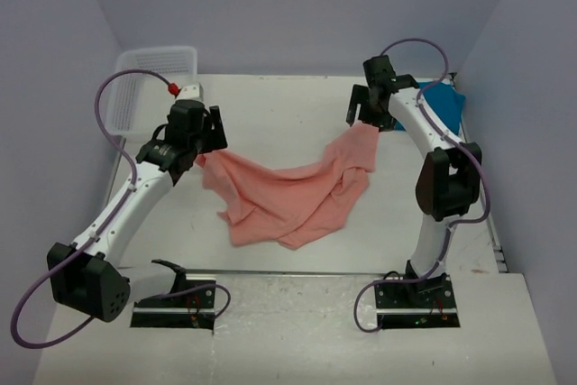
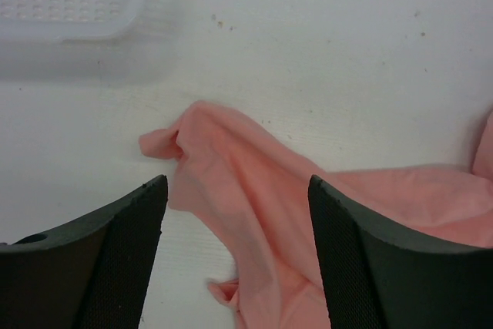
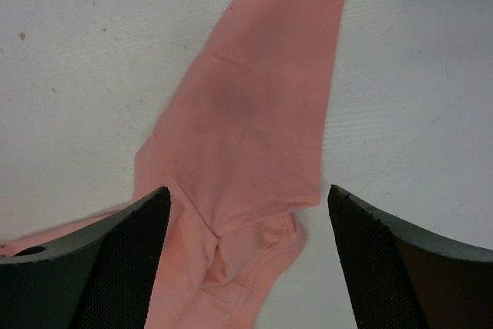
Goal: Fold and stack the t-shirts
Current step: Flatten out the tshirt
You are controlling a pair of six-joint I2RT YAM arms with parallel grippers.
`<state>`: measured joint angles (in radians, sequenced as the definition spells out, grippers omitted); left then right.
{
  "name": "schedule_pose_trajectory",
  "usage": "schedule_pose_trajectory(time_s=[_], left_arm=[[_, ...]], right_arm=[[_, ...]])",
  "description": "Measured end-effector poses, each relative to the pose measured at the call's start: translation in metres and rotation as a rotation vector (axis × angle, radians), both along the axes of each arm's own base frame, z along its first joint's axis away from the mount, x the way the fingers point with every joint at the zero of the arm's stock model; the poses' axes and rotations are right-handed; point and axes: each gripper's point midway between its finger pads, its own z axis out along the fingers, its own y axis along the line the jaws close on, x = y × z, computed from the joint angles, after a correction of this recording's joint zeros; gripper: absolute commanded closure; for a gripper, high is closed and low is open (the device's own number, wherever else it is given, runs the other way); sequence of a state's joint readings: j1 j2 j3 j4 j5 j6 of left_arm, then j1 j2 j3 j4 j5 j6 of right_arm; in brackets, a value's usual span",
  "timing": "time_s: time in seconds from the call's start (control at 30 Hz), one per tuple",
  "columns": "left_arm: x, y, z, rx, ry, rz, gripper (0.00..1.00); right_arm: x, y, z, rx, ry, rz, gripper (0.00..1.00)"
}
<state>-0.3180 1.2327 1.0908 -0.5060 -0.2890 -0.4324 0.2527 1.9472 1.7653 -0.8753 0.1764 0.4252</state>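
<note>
Hovering open-jawed, left gripper [image 2: 235, 186] and right gripper [image 3: 246, 190] hold nothing; rumpled salmon-pink cloth t-shirt [image 1: 288, 196] beneath their jaws may fold crooked.

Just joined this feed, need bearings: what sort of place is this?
Probably a lab robot test cell: a white table boxed in by plain walls, the left arm and right arm bolted at its near edge, and a pink t-shirt and mesh basket as props.
</note>
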Motion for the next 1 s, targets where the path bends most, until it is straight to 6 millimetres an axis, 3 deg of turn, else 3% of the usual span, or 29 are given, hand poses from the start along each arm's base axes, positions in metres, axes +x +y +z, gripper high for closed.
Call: schedule_pose_trajectory(time_s=[0.17, 0.3, 0.37, 0.6, 1.0], left_arm=[[-0.014, -0.029, 0.005, -0.028, 0.012, -0.116, 0.28], [-0.028, -0.045, 0.011, -0.066, 0.015, -0.192, 0.30], [-0.033, -0.048, 0.020, -0.087, -0.003, -0.215, 0.30], [-0.046, -0.059, 0.038, -0.138, -0.043, -0.299, 0.31], [-0.065, -0.085, 0.032, -0.209, -0.015, -0.463, 0.31]], right_arm=[[0.015, -0.024, -0.002, 0.066, 0.021, -0.082, 0.22], [0.056, -0.033, -0.006, 0.061, 0.021, -0.100, 0.26], [0.066, -0.031, -0.016, 0.055, 0.036, -0.089, 0.27], [0.048, -0.028, -0.063, 0.044, 0.193, -0.072, 0.29], [0.046, -0.042, -0.080, -0.029, 0.214, -0.047, 0.27]])
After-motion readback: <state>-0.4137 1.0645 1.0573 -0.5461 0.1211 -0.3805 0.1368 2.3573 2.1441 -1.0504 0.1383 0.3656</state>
